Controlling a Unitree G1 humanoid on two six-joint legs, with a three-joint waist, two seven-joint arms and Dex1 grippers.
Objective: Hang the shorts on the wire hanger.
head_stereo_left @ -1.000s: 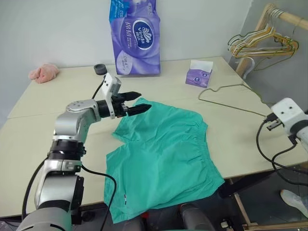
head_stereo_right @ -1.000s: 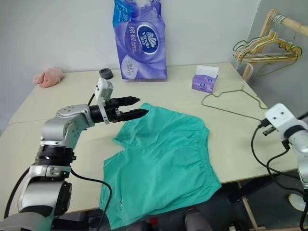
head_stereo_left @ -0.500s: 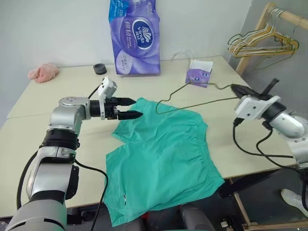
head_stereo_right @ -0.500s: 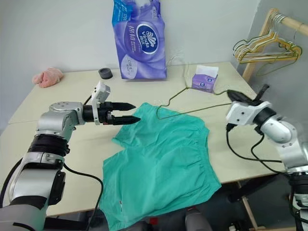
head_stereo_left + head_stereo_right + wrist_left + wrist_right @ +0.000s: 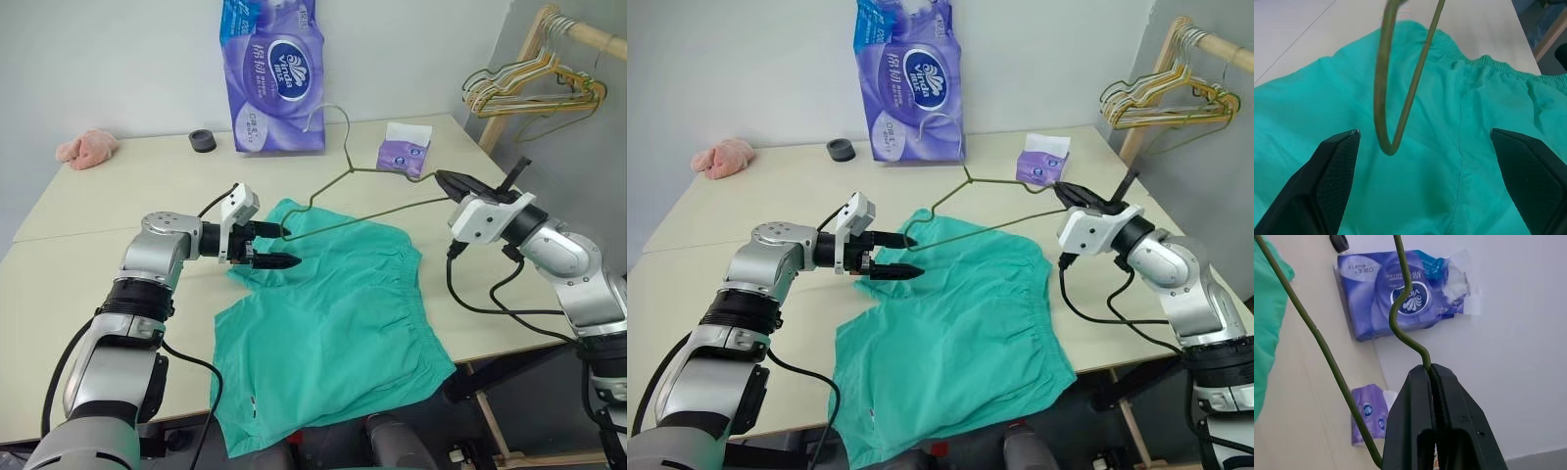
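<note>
Teal shorts [image 5: 333,313] flat on table [image 5: 98,245], hem overhanging near edge. Left gripper [image 5: 279,246] spread wide just above shorts' far corner. Right gripper [image 5: 446,180] pinched on olive wire hanger [image 5: 377,209], held aloft over shorts, far tip between left fingers [image 5: 1337,166].

The thin teal-green cloth shorts [image 5: 333,304] look matt and soft, gathered at the waistband. The olive-green wire hanger [image 5: 377,201] clamped in the right claw [image 5: 453,183] is smooth coated metal. Both claws' black fingers [image 5: 1334,171] look matt and finely textured. The beige counter [image 5: 108,235] is smooth and matt.
</note>
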